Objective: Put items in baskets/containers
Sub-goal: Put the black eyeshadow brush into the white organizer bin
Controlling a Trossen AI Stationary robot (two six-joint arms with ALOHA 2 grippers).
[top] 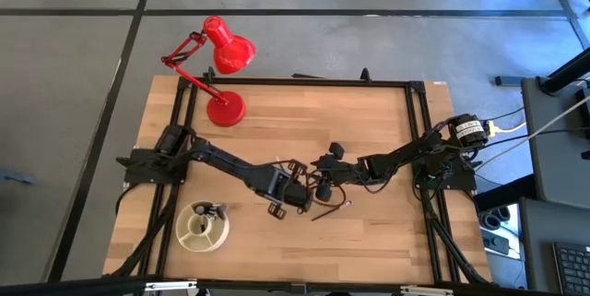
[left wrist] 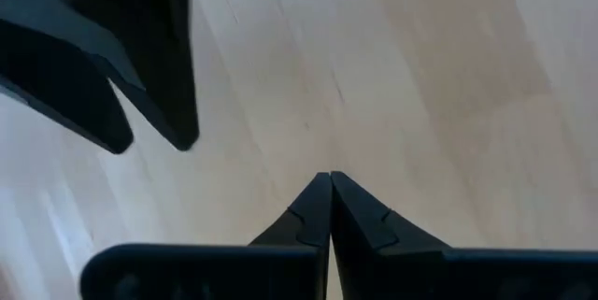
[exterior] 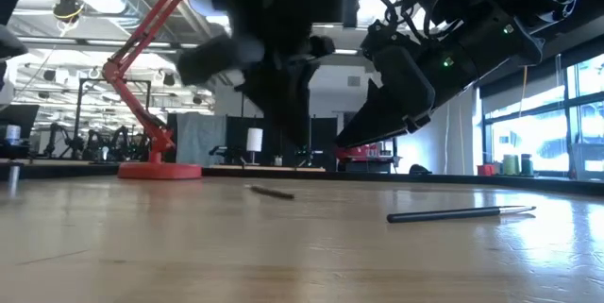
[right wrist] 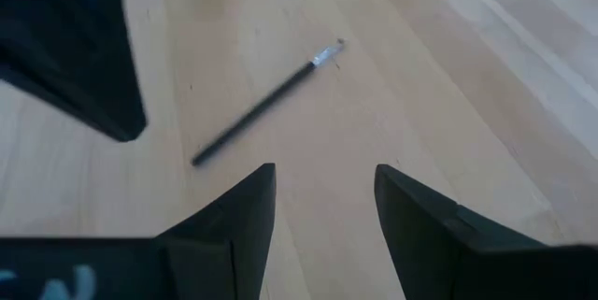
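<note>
The right gripper point(right wrist: 322, 202) hangs to the side of a brush point(right wrist: 264, 104), fingers wide; it should move over the brush, then drop, pinching mid-handle; left gripper point(left wrist: 330, 208) fingers pressed together.

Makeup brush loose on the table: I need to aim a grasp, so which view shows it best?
Right wrist view: the whole brush shows, unobstructed. High view shows it small; low view, edge-on; left wrist view misses it.
</note>
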